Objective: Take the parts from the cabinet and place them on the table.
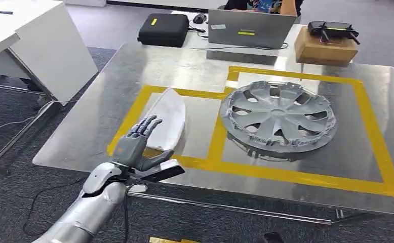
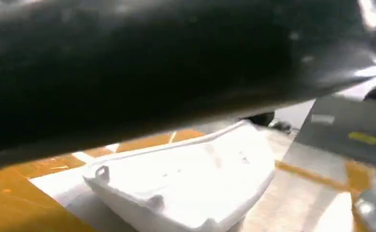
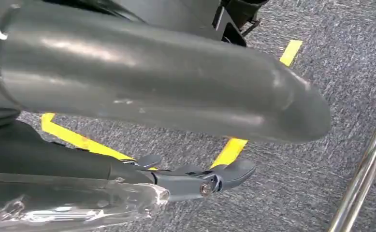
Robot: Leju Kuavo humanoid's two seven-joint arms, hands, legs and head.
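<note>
While spread, left hand (image 1: 136,144) empty

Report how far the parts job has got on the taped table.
Done, by the look of it: the white part lies in the left taped square and the grey wheel cover in the right one on the table. In hand: nothing; the left hand hovers open beside the white part. The right hand hangs over the carpet. The cabinet is out of sight, so what remains cannot be told.

Silver segmented left arm (image 1: 91,202) with glossy shell plates, black cable trailing beneath; left hand (image 1: 139,144) with grey palm, darker grey fingers, thick grey thumb; right hand (image 3: 186,111) smooth grey, small screw at a dark fingertip
</note>
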